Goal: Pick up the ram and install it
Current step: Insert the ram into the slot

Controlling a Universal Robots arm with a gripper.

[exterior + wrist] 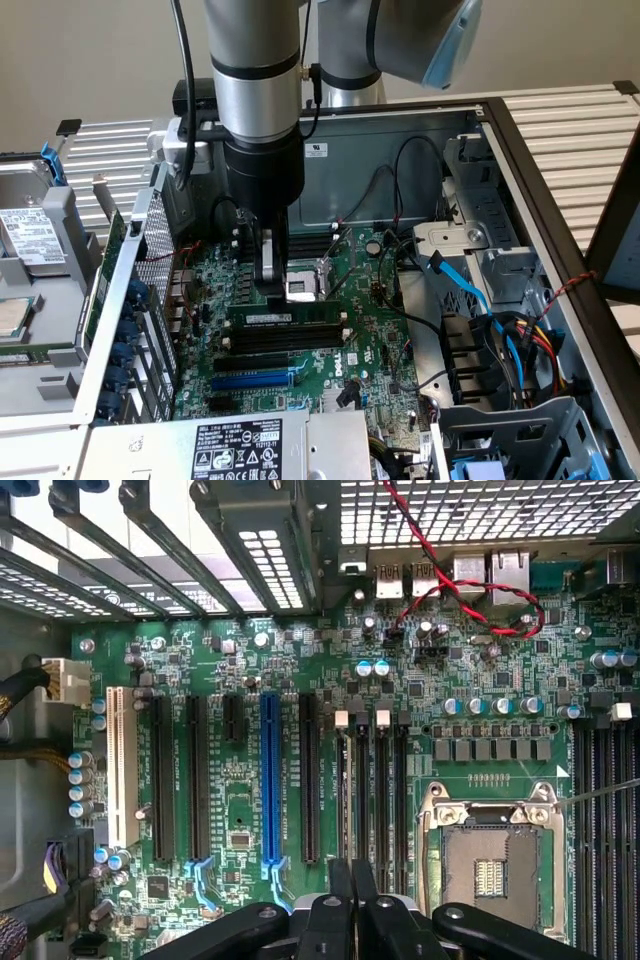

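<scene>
Open desktop computer case (400, 130) lying on its side, motherboard (370, 330) facing up. The arm comes straight down into it. Gripper (268, 283) has its two fingers pressed together, nothing between them; in the wrist view the fingers (340, 920) show as two dark bars side by side with no gap, over the memory slots (383, 790). The ram (290, 318) stands on edge in a slot on the board, green with a white label facing the exterior camera. Its long axis runs across the exterior view, from that view's left to its right, parallel with the empty black slots (275, 345) just beside it and the blue expansion slot (255, 380) further off. It sits between the CPU socket (303, 288) and those empty slots. The fingertips hang right at its upper edge, toward the end on the exterior view's left (touching or just clear, I cannot tell from here). I cannot tell either whether the stick is pressed fully home. In the wrist view the socket (490, 865) lies beside the fingers, and a red wire (470, 585) loops over the board's far edge. A blue cable (465, 285) trails through the drive bay on the exterior view's right.
</scene>
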